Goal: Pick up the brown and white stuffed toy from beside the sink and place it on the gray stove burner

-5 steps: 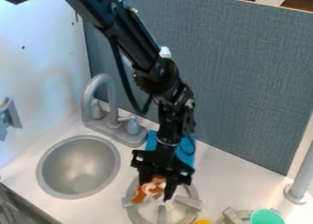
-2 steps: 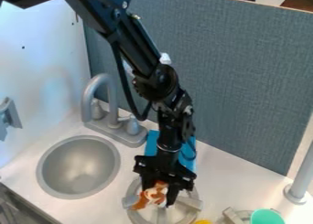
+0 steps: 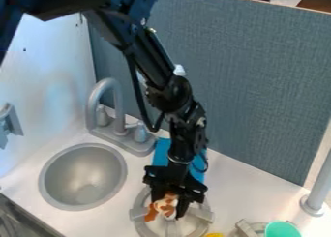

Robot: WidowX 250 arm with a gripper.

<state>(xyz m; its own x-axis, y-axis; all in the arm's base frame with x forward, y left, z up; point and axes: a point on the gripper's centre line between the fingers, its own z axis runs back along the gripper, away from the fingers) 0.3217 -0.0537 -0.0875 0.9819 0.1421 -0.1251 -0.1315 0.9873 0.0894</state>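
at the left there is a round gray sink (image 3: 82,173) set down in the white counter (image 3: 38,154). just behind it, a bit to the right, stands a bent gray tap (image 3: 94,99).

next comes a little orange and white toy (image 3: 166,202). it is right in the black gripper (image 3: 169,207), with one fingertip on its left and one on its right — they look pinched on it, but i can't see how tight. the toy lies on a slant: its orange end pokes out low and to the left, past the left fingertip, and its white part sits in the middle. so its long way runs from low left to up right, and the gripper comes down on it from above. under the toy is a gray stove ring (image 3: 137,214) — i can't tell if the toy touches it.

a flat blue thing (image 3: 161,151) is behind the gripper. to the right of the ring are a bit of yellow (image 3: 214,235), one more gray stove ring (image 3: 245,228), a green cup (image 3: 282,229) and a gray pole (image 3: 319,190).
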